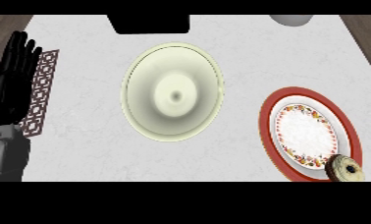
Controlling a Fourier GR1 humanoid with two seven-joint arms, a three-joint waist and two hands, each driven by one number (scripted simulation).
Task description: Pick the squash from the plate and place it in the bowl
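One left hand (16,85), fingers (23,53) straight, resting

- Kitchen, home type.
- Pale marbled surface (87,139), reads as a counter top.
- Tableware on it: cream bowl (145,95) at centre, plate (267,120) with red rim and flower border at right.
- Food: small squash (344,168) on the plate's near right edge.
- Brown lattice mat (45,85) at the left edge, trivet-like.
- Black block (148,24) and pale round thing (292,19) at the far edge, cut off, can't identify.
- Wood-look floor (11,21) past the far corners.
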